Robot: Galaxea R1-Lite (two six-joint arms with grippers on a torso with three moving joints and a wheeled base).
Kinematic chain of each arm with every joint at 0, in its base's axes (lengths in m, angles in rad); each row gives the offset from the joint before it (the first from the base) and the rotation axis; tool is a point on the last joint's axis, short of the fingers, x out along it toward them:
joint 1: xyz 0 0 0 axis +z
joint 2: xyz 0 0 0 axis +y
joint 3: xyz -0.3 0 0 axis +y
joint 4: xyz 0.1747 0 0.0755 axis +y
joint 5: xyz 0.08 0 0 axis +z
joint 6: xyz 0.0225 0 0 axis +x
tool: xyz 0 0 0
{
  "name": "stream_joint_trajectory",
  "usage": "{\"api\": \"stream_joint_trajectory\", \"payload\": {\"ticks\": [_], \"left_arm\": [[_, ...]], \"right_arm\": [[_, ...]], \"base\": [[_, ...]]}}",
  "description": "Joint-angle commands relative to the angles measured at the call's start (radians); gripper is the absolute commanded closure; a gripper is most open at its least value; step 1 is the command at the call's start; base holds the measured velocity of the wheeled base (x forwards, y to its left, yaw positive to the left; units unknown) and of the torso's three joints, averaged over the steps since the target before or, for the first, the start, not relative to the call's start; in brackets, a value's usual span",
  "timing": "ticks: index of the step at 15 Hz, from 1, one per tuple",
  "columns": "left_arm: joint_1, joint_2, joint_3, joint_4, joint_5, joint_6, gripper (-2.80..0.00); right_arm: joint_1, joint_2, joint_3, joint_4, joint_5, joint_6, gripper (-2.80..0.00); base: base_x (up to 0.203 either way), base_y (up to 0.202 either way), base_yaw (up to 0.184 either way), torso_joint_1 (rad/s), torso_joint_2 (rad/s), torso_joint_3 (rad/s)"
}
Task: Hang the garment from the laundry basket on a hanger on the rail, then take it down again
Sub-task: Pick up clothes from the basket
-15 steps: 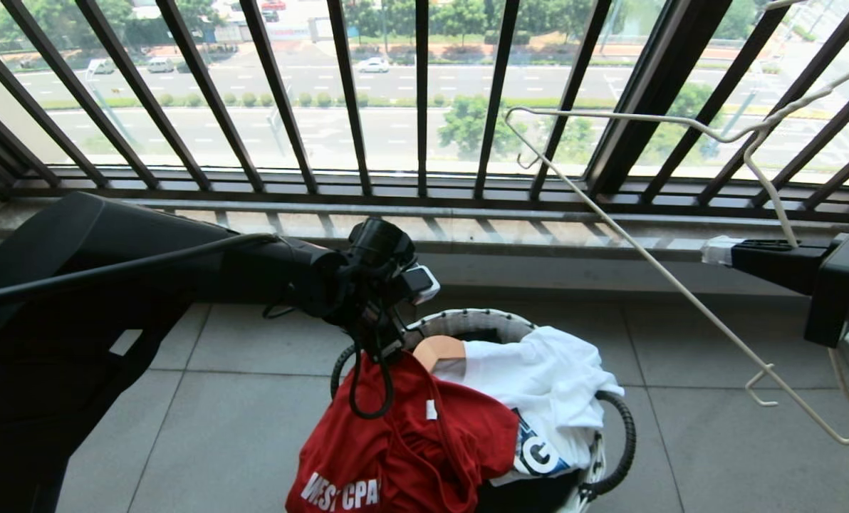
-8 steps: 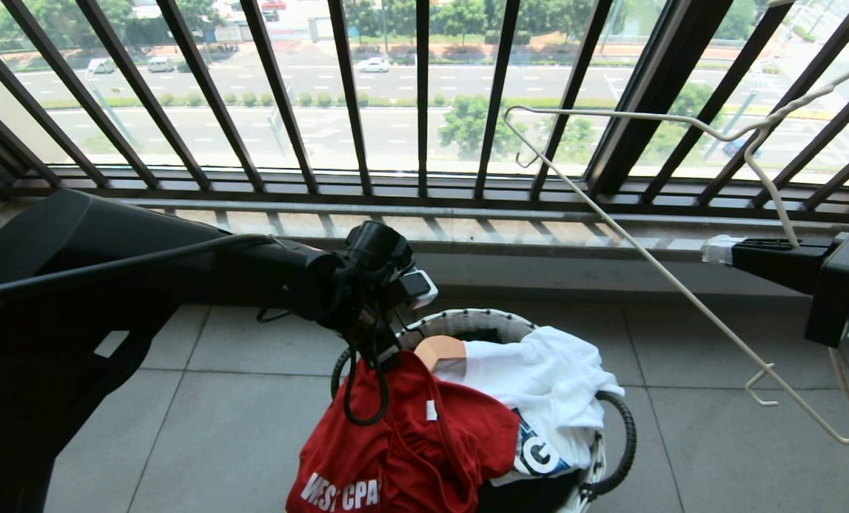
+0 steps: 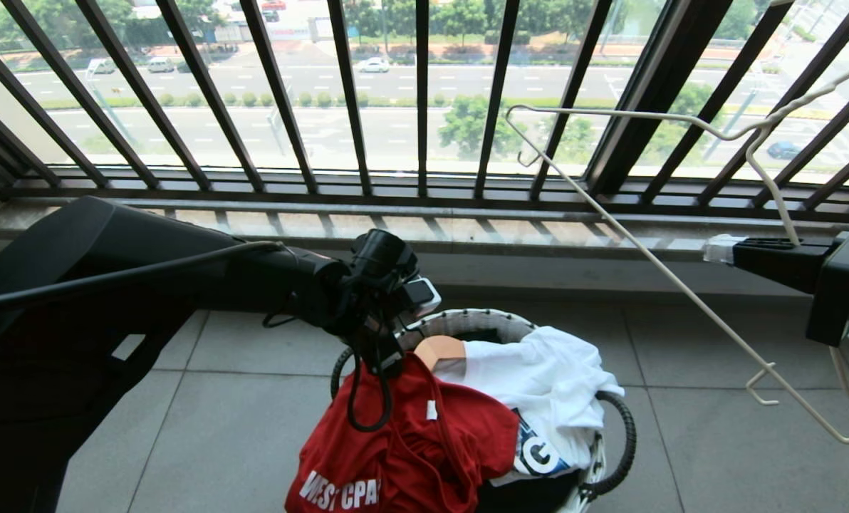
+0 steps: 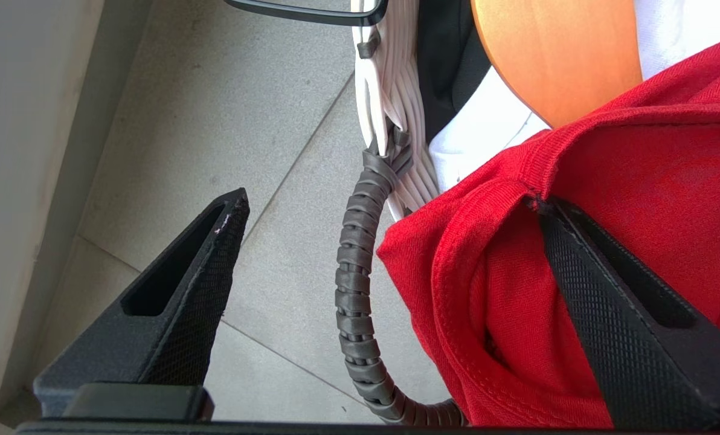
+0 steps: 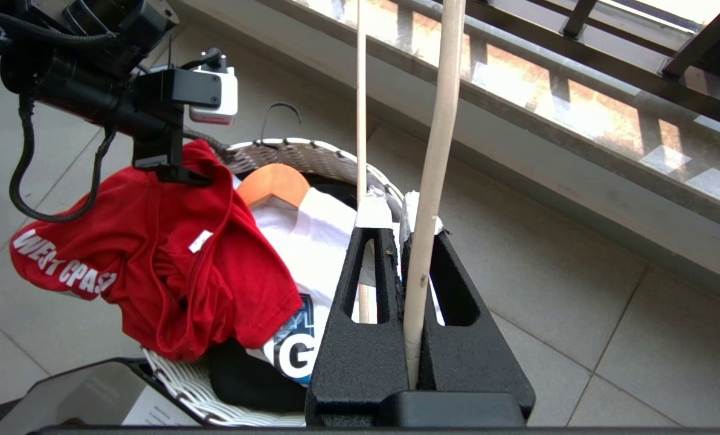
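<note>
Jaws of the left gripper [image 4: 390,241] stand wide apart at the laundry basket [image 3: 467,320], one finger [image 4: 626,338] tucked into the garment [image 3: 410,442], which drapes over the basket's rim, not yet lifted. Above and to the basket's right, the right gripper [image 5: 405,232] is clamped on the hanger [image 3: 652,263]. Judging by this, hanging hasn't started and everything remains.

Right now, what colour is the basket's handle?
Dark grey handle, clearest in the left wrist view.

R gripper [image 5: 403,226] clamped on hanger [image 5: 432,157]; red tee [image 5: 154,254] over basket [image 5: 287,154].
</note>
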Motion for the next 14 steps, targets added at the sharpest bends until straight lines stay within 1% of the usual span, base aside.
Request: {"api": "stream_joint_trajectory", "payload": {"ticks": [1,2,12,14], "left_arm": [[0.000,-0.003,0.002,0.002,0.002,0.004,-2.80],[0.000,-0.003,0.000,0.002,0.002,0.002,0.00],[0.002,-0.043,-0.004,0.007,-0.001,-0.003,0.00],[0.002,-0.069,-0.004,0.005,-0.004,-0.018,0.00]], "right_arm": [[0.000,0.000,-0.001,-0.001,0.002,-0.001,0.00],[0.000,-0.001,-0.001,-0.001,0.002,-0.001,0.00],[0.000,-0.004,-0.004,-0.001,0.000,0.000,0.00],[0.000,-0.004,-0.004,-0.001,0.000,0.000,0.00]], "base": [[0.000,0.000,0.000,0.000,0.00,0.000],[0.000,0.000,0.000,0.000,0.00,0.000],[0.000,0.000,0.000,0.000,0.00,0.000],[0.000,0.000,0.000,0.000,0.00,0.000]]}}
